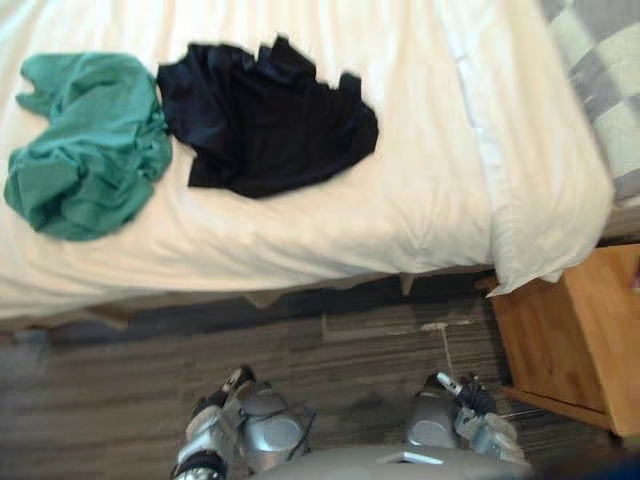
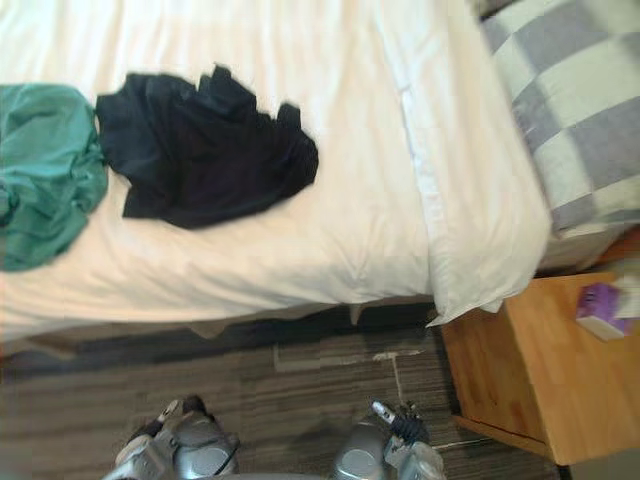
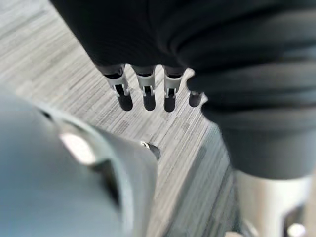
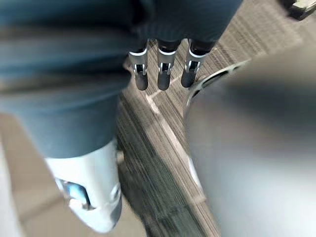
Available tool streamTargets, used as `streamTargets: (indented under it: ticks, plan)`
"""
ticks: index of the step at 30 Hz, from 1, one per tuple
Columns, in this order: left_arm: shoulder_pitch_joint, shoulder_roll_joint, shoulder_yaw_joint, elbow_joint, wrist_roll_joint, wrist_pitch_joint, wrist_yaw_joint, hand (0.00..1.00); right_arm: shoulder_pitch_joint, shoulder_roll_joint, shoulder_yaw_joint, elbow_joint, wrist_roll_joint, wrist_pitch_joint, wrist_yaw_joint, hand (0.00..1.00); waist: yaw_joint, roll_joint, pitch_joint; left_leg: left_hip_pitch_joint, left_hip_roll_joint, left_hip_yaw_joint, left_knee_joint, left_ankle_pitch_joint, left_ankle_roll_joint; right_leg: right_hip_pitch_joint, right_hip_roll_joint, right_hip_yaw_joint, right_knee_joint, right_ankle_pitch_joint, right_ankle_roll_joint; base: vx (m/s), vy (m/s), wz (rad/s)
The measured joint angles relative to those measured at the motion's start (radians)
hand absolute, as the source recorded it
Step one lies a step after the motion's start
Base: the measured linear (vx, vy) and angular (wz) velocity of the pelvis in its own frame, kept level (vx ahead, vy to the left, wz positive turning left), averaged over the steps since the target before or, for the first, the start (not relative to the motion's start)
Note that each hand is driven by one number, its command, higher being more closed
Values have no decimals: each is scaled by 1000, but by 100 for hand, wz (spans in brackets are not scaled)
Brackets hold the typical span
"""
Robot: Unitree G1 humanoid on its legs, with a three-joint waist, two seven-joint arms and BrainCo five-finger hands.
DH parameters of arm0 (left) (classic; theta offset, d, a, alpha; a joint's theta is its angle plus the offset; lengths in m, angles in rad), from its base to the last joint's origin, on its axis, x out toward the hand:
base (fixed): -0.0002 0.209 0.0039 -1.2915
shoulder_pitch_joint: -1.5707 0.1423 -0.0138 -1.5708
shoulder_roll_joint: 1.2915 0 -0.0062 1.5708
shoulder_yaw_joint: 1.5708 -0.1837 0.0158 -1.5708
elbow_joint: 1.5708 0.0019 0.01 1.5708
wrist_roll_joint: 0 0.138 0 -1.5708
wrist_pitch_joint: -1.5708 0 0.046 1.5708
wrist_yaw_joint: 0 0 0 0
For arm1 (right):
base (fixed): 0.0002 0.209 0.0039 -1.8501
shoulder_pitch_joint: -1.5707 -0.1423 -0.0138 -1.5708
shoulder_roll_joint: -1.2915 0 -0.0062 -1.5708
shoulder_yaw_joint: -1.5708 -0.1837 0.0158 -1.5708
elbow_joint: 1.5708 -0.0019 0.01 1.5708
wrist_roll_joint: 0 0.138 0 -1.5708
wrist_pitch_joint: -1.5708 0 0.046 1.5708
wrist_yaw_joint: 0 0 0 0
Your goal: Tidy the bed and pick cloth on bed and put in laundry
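Observation:
Two loose cloths lie on the white bed (image 1: 420, 200). A crumpled green cloth (image 1: 90, 145) sits at the left, and a black cloth (image 1: 265, 125) is spread right beside it, touching its edge. My left hand (image 3: 144, 94) hangs down over the wood-grain floor with straight fingers and holds nothing. My right hand (image 4: 164, 74) hangs the same way, fingers straight and empty. Both hands are low beside me, well short of the bed's near edge.
A folded-over band of white bedding (image 1: 540, 180) lies along the bed's right side, with a grey-and-white checked pillow (image 2: 580, 110) past it. A wooden nightstand (image 1: 580, 340) stands at the right, carrying a small purple box (image 2: 603, 310). Dark plank floor (image 1: 330, 370) runs between me and the bed.

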Motion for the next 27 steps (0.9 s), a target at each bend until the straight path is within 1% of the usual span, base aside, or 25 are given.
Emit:
streamTargets:
  ticks: [1,2,3,4,5,6,7,8,9,10,11,12,13,15,16,17,18,19,21,22,23,24,25,26,27]
  plan:
    - [-8,-3,-71,-1,40,14,-30,0,-9,-9,45,-1,-8,-11,10,0,-15,7,-5,6,-41,15,-48,27,31,5,52,-33,1,-65,-42,34,213,13]
    - [-19,-4,-134,-2,83,22,-52,0,-19,-18,100,-1,-8,-17,13,0,-17,4,-25,-1,-81,18,-75,46,57,11,84,-34,-45,-102,-84,8,184,17]
    - [-23,-7,-165,0,101,29,-61,0,-25,-28,135,0,-7,-18,14,0,-21,20,-30,-8,-90,15,-78,50,62,21,91,-19,-76,-96,-88,-7,128,26]
    - [-26,-10,-233,2,129,44,-73,0,-28,-51,187,1,-5,-17,21,0,-24,51,-42,-12,-101,4,-81,59,74,50,97,-16,-123,-67,-94,13,99,32]
    - [-24,-12,-285,4,140,52,-71,0,-28,-69,232,8,3,-12,22,0,-20,66,-51,4,-110,-11,-90,63,81,85,98,-22,-153,-52,-103,39,94,33]
    - [-24,-12,-305,5,141,55,-70,0,-29,-69,252,12,12,-9,22,0,-18,71,-56,16,-113,-12,-96,64,82,101,97,-22,-159,-52,-104,42,78,26]
    - [-20,-8,-329,2,141,58,-54,0,-38,-75,291,23,34,0,22,0,-13,66,-62,27,-124,-16,-105,55,80,111,93,-20,-159,-51,-104,28,82,15]
    - [-19,-5,-349,-1,134,61,-25,0,-63,-81,326,31,36,8,21,0,-13,68,-65,24,-148,-42,-95,29,90,105,79,-5,-149,-51,-104,-7,132,2]
    - [-19,-5,-352,-11,130,66,-11,0,-86,-81,349,32,36,10,21,0,-11,76,-61,5,-160,-53,-55,8,95,87,62,25,-132,-52,-103,-28,136,-12]
    - [-19,-4,-352,-17,115,66,2,0,-97,-83,364,32,35,10,17,0,-11,78,-56,-11,-162,-60,-24,1,86,75,53,36,-121,-52,-103,-60,144,-23]
    - [-22,-3,-351,-22,93,63,25,0,-99,-84,383,25,35,17,-11,0,-10,77,-48,-31,-170,-61,29,-7,80,62,35,64,-108,-51,-99,-60,105,-19]
    - [-21,-2,-350,-22,86,60,27,0,-98,-79,396,22,31,24,-29,0,-10,77,-45,-34,-173,-60,45,-12,81,59,28,80,-102,-50,-99,-72,129,-21]
    - [-15,1,-342,-20,78,51,27,0,-97,-72,397,16,26,42,-62,0,-10,75,-43,-28,-183,-60,54,-14,82,53,12,98,-88,-52,-96,-67,105,-17]
    - [-3,1,-317,-18,78,40,20,0,-94,-76,381,17,17,59,-86,0,-12,76,-42,-2,-193,-58,49,-14,82,55,-2,128,-73,-58,-88,-96,59,-18]
    - [5,0,-293,-18,77,26,17,0,-90,-77,357,18,8,64,-91,0,-14,72,-42,8,-193,-59,52,-15,81,57,-13,144,-65,-67,-73,-92,-5,-18]
    - [8,-2,-277,-18,76,20,16,0,-85,-78,345,18,-2,64,-92,0,-14,70,-41,13,-194,-59,55,-17,79,59,-23,147,-56,-72,-67,-123,-25,-24]
    - [18,-22,-237,-16,67,3,8,0,-66,-82,308,20,-29,64,-91,0,-14,68,-38,20,-187,-62,72,-25,72,57,-24,164,-44,-75,-65,-127,-17,-25]
    - [24,-28,-226,-15,57,0,-1,0,-52,-89,296,21,-46,64,-91,0,-13,75,-42,26,-186,-62,71,-32,73,57,-22,171,-43,-74,-63,-143,2,-37]
    - [39,-53,-194,11,46,-13,-22,0,-39,-98,224,25,-57,51,-89,0,-27,104,-60,78,-196,-63,3,-69,51,57,-13,184,-59,-60,-36,-101,72,-32]
    - [36,-53,-190,23,40,-14,-23,0,-40,-97,212,35,-62,44,-88,0,-30,97,-61,100,-214,-63,-32,-72,50,68,-19,192,-77,-58,-27,-80,121,-18]
    - [37,-49,-190,31,36,-14,-22,0,-38,-93,199,45,-74,38,-83,0,-31,89,-69,116,-230,-62,-60,-65,53,85,-23,195,-113,-40,-14,-66,149,-10]
    - [43,-41,-191,34,31,-13,-22,0,-36,-87,198,52,-85,36,-76,0,-30,73,-82,126,-254,-60,-91,-58,64,100,-33,193,-153,-21,-7,-36,148,-3]
    - [47,-35,-191,35,21,-13,-23,0,-35,-83,198,59,-89,33,-72,0,-29,64,-90,127,-266,-60,-104,-60,69,103,-38,186,-167,-14,-7,-3,171,6]
    - [51,-31,-191,40,9,-13,-28,0,-29,-75,198,63,-101,25,-71,0,-28,51,-105,128,-285,-60,-127,-60,72,103,-53,168,-177,0,-33,13,112,10]
    - [51,-27,-190,46,11,-13,-34,0,-28,-75,199,63,-114,19,-71,0,-28,47,-112,129,-291,-61,-138,-60,72,101,-56,159,-173,4,-58,74,108,14]
